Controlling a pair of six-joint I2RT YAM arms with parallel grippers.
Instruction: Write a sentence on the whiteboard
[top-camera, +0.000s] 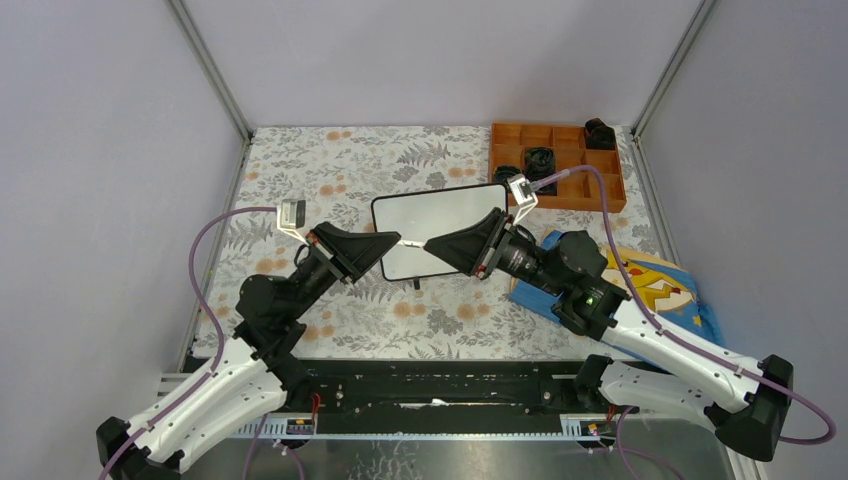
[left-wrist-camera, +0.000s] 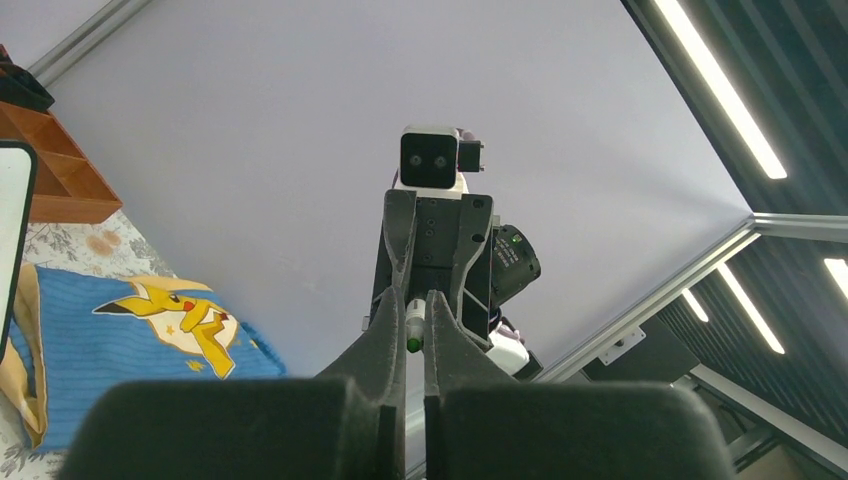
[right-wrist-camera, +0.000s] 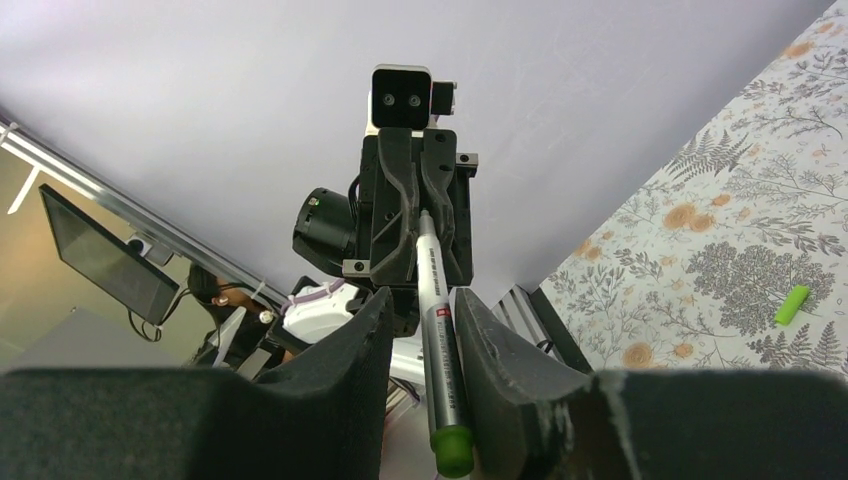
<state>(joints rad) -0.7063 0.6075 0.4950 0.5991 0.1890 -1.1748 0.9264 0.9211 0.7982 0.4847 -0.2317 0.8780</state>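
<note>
Since both grippers hang over the near half of the board (top-camera: 440, 205), a chunk of its near edge is hidden from the top cam. I can't make out any writing on the white face from up there either. In the left wrist cam the board is just a sliver cut off at the frame edge, and the right wrist cam doesn't catch it at all.

Over the board's near left part, the left gripper (top-camera: 397, 243) points across it, jaws pinched tight on the pen (top-camera: 412, 243). The pen lies level above the board's left part and bridges the two grippers. Whether it touches the board, I can't tell.

Just right of that, the right gripper (top-camera: 430, 245) faces the left one nose to nose. Its jaws sit fairly narrow around the pen's other end, and a green end pokes toward its own cam. There's a visible gap on one side, so they aren't clamped on it.

The pen's barrel has a small red block and some tiny print, too small to read.

Past the board's far right corner sits a wooden tray (top-camera: 560, 135) with a few black bits I can't identify. Right of the board, a blue cloth (top-camera: 660, 285) with a Pikachu picture lies partly under the right arm.
</note>
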